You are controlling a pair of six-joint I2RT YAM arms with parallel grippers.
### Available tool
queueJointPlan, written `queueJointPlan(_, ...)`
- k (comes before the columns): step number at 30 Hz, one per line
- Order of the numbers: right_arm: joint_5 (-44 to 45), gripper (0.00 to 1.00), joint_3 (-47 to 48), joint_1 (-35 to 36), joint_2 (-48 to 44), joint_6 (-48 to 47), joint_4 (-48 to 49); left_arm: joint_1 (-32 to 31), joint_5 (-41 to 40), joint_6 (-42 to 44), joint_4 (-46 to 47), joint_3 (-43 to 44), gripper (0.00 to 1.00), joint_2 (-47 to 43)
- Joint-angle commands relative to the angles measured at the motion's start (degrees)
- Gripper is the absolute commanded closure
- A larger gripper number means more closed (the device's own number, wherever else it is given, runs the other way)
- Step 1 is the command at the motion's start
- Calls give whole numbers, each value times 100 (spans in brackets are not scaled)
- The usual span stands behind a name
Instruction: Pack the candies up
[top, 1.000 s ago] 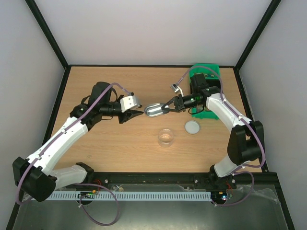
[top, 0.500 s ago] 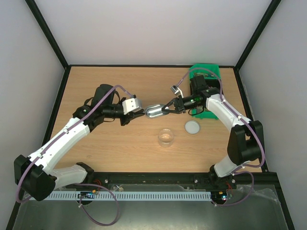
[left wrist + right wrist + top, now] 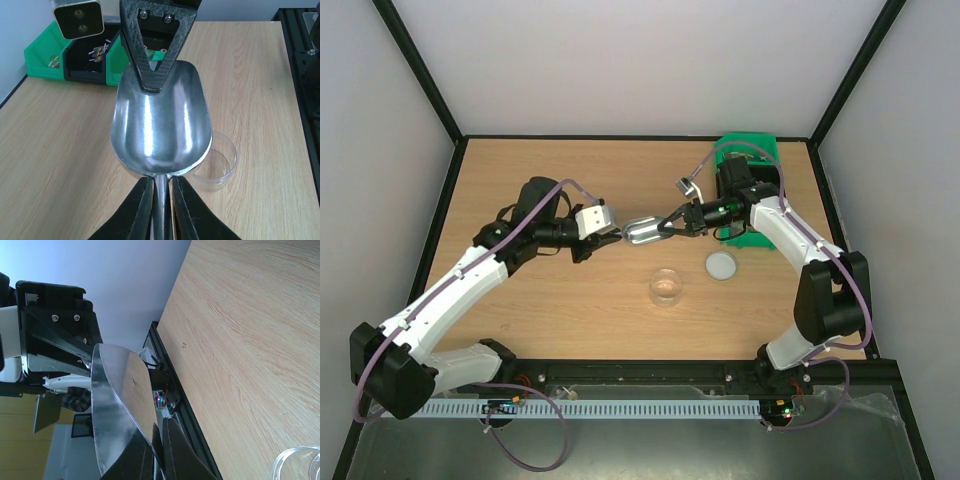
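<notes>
Candies (image 3: 98, 50), seemingly, in bin (image 3: 37, 64) behind scoop (image 3: 160, 125)

- A polished, mirror-bright metal finish is being shown by the scoop (image 3: 160, 125), with pale reflections running along its smooth bowl.
- Light wood grain under a smooth, low-sheen surface is being shown by the table (image 3: 50, 150).
- The jar (image 3: 222, 160) is being seen as clear and glossy; glass or plastic cannot be told.
- Smooth green plastic is being shown by the bin (image 3: 37, 55).
- A matt black, plastic-looking finish is being shown by the fingers (image 3: 137, 215) of the left gripper (image 3: 160, 179).
- The lid (image 3: 722, 265) is being seen as matt white-grey.
</notes>
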Motion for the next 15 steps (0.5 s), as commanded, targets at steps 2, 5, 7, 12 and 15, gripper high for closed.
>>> queueJointPlan(2, -288, 99, -49, -21, -105, 46, -31, -23, -30, 12, 0, -64, 91, -17)
queueJointPlan(5, -289, 99, -67, -23, -107, 44, -23, -24, 8, 5, 8, -29, 97, -14)
queueJointPlan(7, -261, 99, -76, -19, -116, 43, -23, -19, 53, -16, 8, -14, 98, -18)
queueJointPlan(12, 359, 56, 113, -55, -128, -189, -240, -23, 65, -199, -10, -28, 98, -12)
queueJointPlan(15, 1463, 33, 509, -112, -62, -591, -684, 53, -51, -422, -25, -98, 98, -35)
